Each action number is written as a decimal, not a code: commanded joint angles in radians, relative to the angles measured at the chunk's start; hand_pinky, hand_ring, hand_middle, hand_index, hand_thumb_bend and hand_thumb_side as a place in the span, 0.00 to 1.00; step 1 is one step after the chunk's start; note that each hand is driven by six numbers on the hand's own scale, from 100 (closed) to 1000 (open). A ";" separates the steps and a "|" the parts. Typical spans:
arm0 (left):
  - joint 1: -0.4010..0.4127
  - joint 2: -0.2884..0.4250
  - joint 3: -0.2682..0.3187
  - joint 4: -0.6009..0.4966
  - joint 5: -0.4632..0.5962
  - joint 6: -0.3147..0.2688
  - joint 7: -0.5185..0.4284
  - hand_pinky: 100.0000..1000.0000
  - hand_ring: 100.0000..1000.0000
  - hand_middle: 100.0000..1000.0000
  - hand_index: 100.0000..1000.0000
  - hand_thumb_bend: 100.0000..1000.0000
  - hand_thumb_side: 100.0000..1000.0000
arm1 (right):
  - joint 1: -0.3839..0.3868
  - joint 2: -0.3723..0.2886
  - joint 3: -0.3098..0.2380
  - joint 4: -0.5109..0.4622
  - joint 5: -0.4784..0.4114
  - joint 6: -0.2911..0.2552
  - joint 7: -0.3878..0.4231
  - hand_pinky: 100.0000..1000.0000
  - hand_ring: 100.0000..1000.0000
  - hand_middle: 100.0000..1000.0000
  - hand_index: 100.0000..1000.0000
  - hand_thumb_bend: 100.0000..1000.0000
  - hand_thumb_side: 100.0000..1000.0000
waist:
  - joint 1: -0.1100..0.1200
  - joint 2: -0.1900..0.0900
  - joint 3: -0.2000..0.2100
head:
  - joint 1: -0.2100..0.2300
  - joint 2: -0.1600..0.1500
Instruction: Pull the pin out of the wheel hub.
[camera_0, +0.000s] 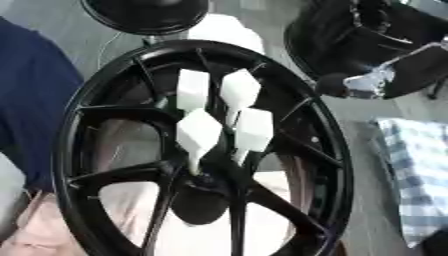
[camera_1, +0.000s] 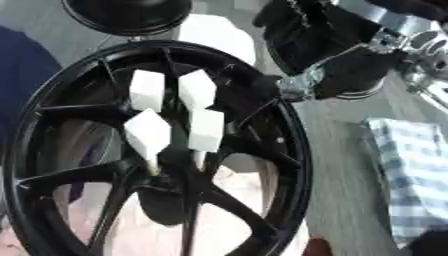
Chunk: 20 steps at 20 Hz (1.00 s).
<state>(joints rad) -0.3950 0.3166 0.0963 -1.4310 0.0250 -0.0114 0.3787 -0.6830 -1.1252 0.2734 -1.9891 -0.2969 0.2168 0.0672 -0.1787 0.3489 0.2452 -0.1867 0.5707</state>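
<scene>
A black spoked wheel hub (camera_0: 336, 150) stands tilted and fills most of the view. Several white pins with blocky heads stick out of its centre, among them one at the upper left (camera_0: 193, 89), one at the upper right (camera_0: 239, 90) and one at the lower right (camera_0: 254, 129). My right hand (camera_1: 350, 70), black with silver joints, hovers at the upper right just beyond the rim, apart from the pins. Its grip is unclear. The left hand shows in neither view.
A blue-clad shape (camera_0: 31, 100) lies along the wheel's left side. A blue-and-white checked cloth (camera_0: 416, 170) lies at the right. A round black object (camera_0: 144, 15) and a white block (camera_0: 223, 30) sit behind the wheel.
</scene>
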 joint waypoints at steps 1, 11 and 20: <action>0.005 0.024 0.009 -0.008 -0.001 0.000 0.005 0.49 0.53 0.41 0.63 0.00 0.86 | -0.037 -0.003 -0.014 -0.011 -0.016 0.052 -0.018 0.68 0.72 0.57 0.72 0.51 0.23 | 0.014 -0.037 -0.014 | 0.014 0.030; 0.077 0.055 0.032 0.001 -0.005 0.001 0.025 0.49 0.53 0.41 0.63 0.00 0.86 | -0.164 0.223 -0.003 -0.011 0.058 0.199 0.078 0.69 0.76 0.61 0.76 0.57 0.24 | 0.018 -0.089 -0.090 | 0.083 0.081; 0.096 0.068 0.049 0.002 -0.004 0.004 0.040 0.49 0.53 0.41 0.63 0.00 0.85 | -0.193 0.437 0.047 -0.011 0.197 0.318 0.105 0.69 0.76 0.62 0.76 0.58 0.25 | 0.017 -0.103 -0.126 | 0.124 0.085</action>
<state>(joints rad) -0.2963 0.3533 0.1338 -1.4184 0.0224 -0.0063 0.4138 -0.8579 -0.6955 0.3237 -1.9902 -0.1247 0.5210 0.1719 -0.1701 0.2718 0.1207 -0.0689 0.6570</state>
